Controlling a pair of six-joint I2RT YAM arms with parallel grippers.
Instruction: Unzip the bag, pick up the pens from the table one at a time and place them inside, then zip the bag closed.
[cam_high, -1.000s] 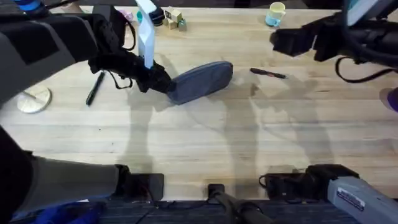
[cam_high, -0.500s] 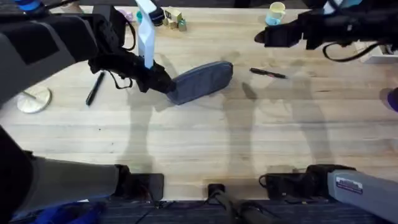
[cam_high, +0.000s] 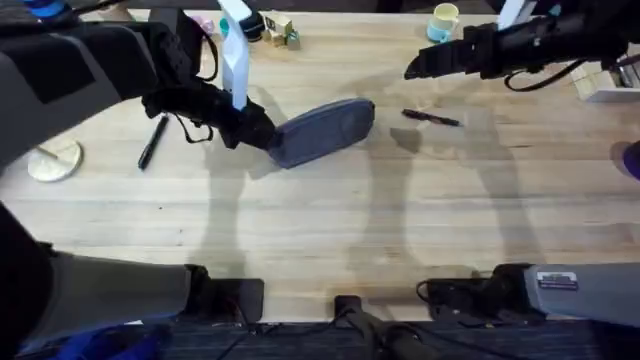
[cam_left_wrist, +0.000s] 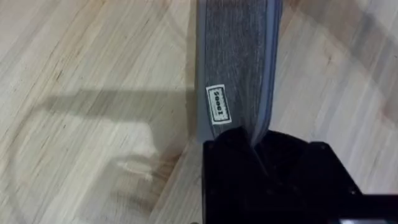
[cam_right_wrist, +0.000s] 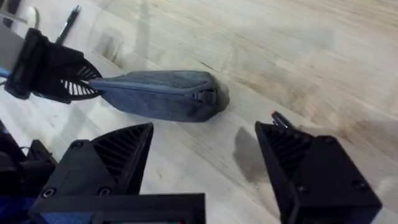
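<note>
While the left gripper (cam_high: 262, 135) pinches one end of the oblong grey-blue fabric pouch (cam_high: 322, 130) lying mid-table on the light-wood plank tabletop (cam_high: 320, 220), the right gripper (cam_right_wrist: 205, 152) hangs above with fingers spread. One dark stick pen (cam_high: 431, 118) lies just beside the pouch, another black pen (cam_high: 152, 141) behind the left arm.

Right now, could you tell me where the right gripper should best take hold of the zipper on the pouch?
Probably at the zipper pull on the pouch's free end, coming from above. The left gripper pins the other end, and the open right gripper hovers near the pull.
</note>
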